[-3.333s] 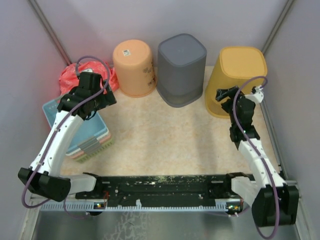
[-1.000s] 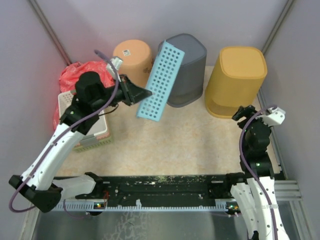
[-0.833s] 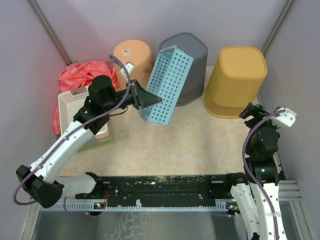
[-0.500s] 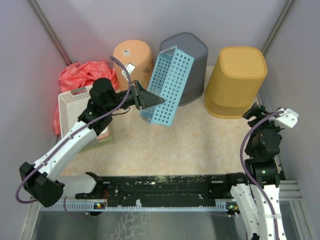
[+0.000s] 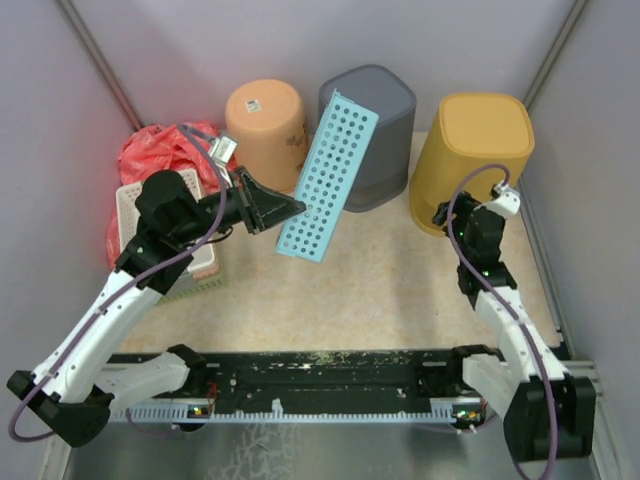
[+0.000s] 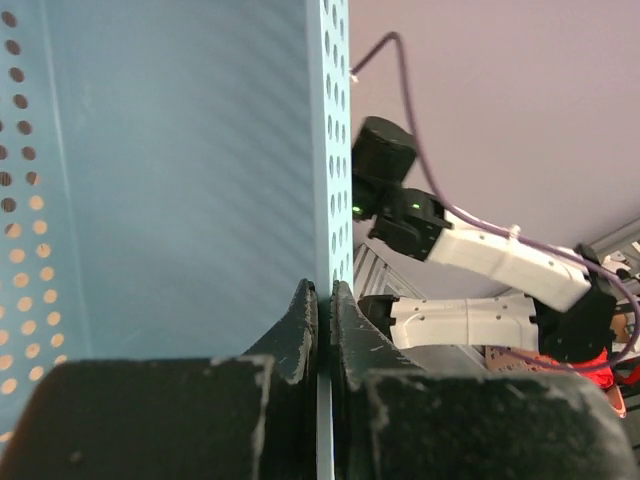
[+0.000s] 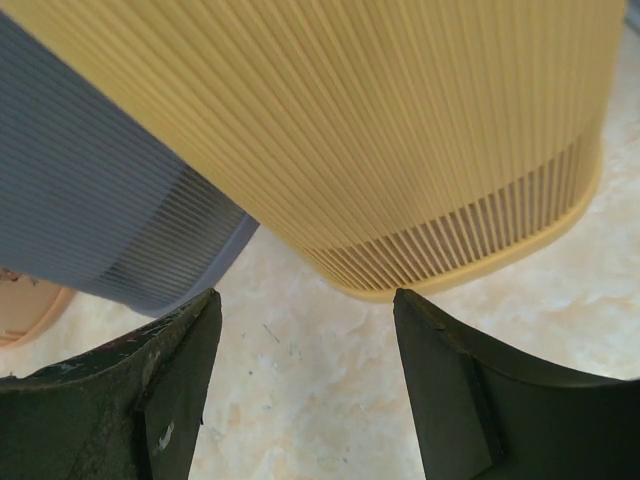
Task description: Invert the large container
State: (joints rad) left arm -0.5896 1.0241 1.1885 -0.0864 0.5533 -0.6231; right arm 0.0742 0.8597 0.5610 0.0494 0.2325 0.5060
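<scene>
**Blue basket airborne in the left pinch, half way round**

At the left edge of the top view I see a red bag (image 5: 160,150) and a pale stack of baskets (image 5: 135,205) on the table (image 5: 380,290). Just right of them, my left gripper (image 5: 290,208) is clamped tight on one thin wall of the blue perforated basket (image 5: 328,175). In the wrist view its jaws are nearly together with only the plastic edge between them.

The basket hangs off the table in the upper middle of the frame, standing on edge and tilted. It sits in front of the orange bucket (image 5: 265,120) and the grey bin (image 5: 375,110).

I judge it light, thin-walled and a little springy. It is also smooth enough to swivel in a single-point pinch as the wrist rolls. The rim or wall, near the middle of a long side, looks like the sensible hold.

Further right stands the yellow bin (image 5: 480,140). My right gripper (image 5: 442,214) is just beside its base, spread wide and carrying nothing.
</scene>
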